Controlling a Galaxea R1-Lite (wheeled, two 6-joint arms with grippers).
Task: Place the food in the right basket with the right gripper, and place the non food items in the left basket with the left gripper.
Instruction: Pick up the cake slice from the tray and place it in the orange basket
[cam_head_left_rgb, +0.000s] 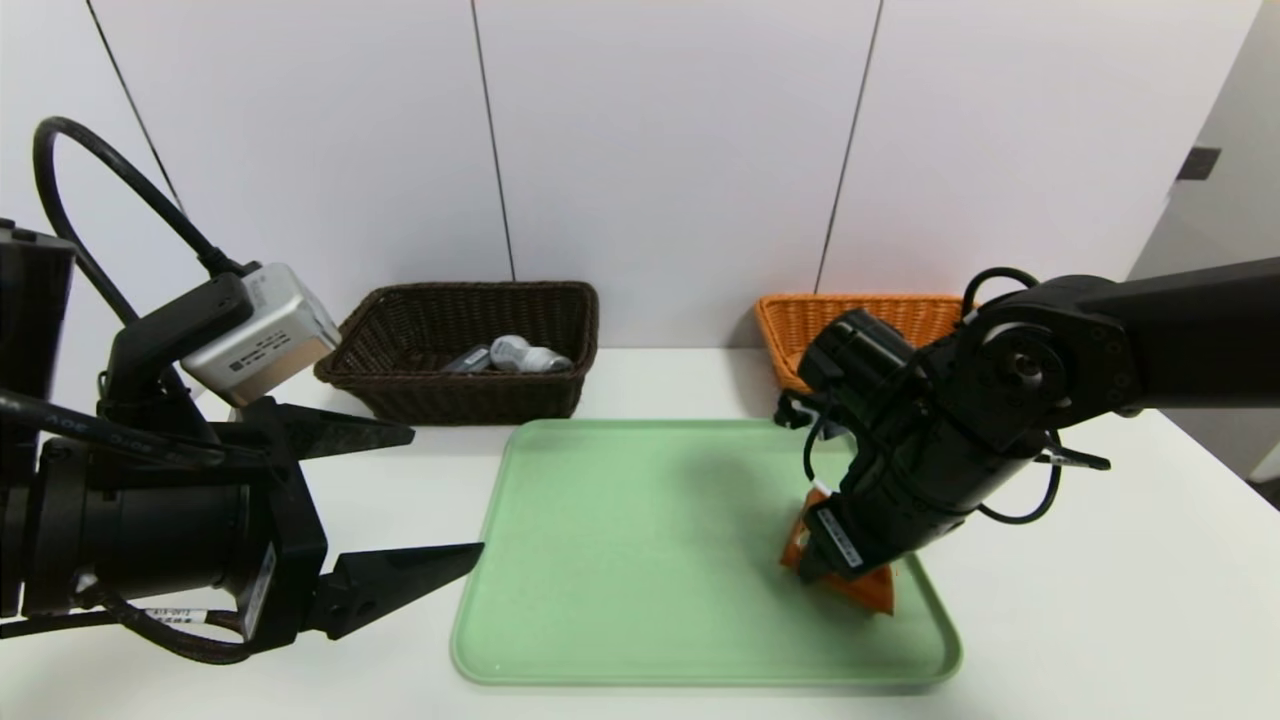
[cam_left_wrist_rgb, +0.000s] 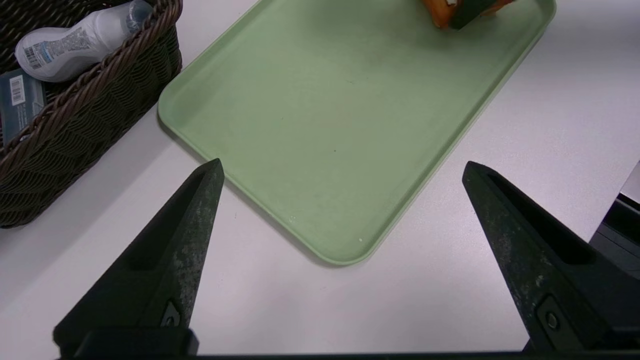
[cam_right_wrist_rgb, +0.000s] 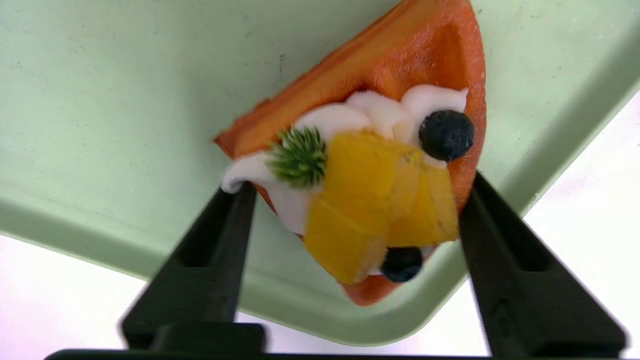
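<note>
Holding left gripper (cam_head_left_rgb: 448, 490) wide open off tray's (cam_head_left_rgb: 640, 560) nine o'clock; dark basket (cam_head_left_rgb: 480, 400) sitting at eleven, holding white bottle (cam_head_left_rgb: 528, 356). Gripping waffle (cam_right_wrist_rgb: 350, 165) between right gripper's (cam_right_wrist_rgb: 360, 185) fingers, tray's three o'clock; orange basket (cam_head_left_rgb: 850, 312) sitting at one.

the claw (cam_left_wrist_rgb: 344, 165) stands wide open over the white surface (cam_left_wrist_rgb: 280, 310) and near the green tray (cam_left_wrist_rgb: 320, 135). a white bottle (cam_left_wrist_rgb: 75, 45) and a dark box (cam_left_wrist_rgb: 20, 102) lie in the brown basket (cam_left_wrist_rgb: 100, 95); something orange (cam_left_wrist_rgb: 442, 11) shows at the tray's far end.
</note>
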